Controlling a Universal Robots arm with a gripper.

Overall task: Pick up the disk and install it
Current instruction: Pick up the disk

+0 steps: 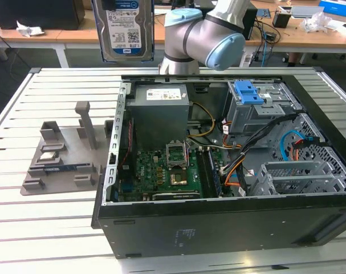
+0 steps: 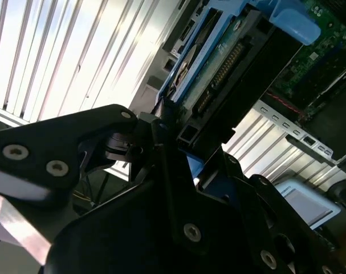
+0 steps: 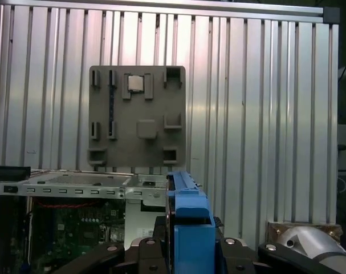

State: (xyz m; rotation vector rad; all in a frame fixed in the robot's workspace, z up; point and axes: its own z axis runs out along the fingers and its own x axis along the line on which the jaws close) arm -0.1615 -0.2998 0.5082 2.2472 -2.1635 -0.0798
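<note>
Grasping disk (image 1: pixel 127 28) by blue frame (image 3: pixel 187 194) in clenched end effector (image 3: pixel 190 248). Holding it upright, aloft over bench (image 1: pixel 47 228), near open case (image 1: pixel 218 228), outside it. Judged: lifted, not yet installed; seating in case outstanding.

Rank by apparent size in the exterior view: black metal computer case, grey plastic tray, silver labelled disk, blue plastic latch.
computer case
tray
disk (raised, cut off by the edge; unsure against tray)
latch

1. The disk (image 1: pixel 124 28) is showing silver, with a white-and-blue label and blue frame.
2. The tabletop (image 1: pixel 47 228) is rocking white ribbed stripes.
3. The motherboard (image 1: pixel 161 171) is looking green, the end effector (image 3: pixel 191 231) plain black.
</note>
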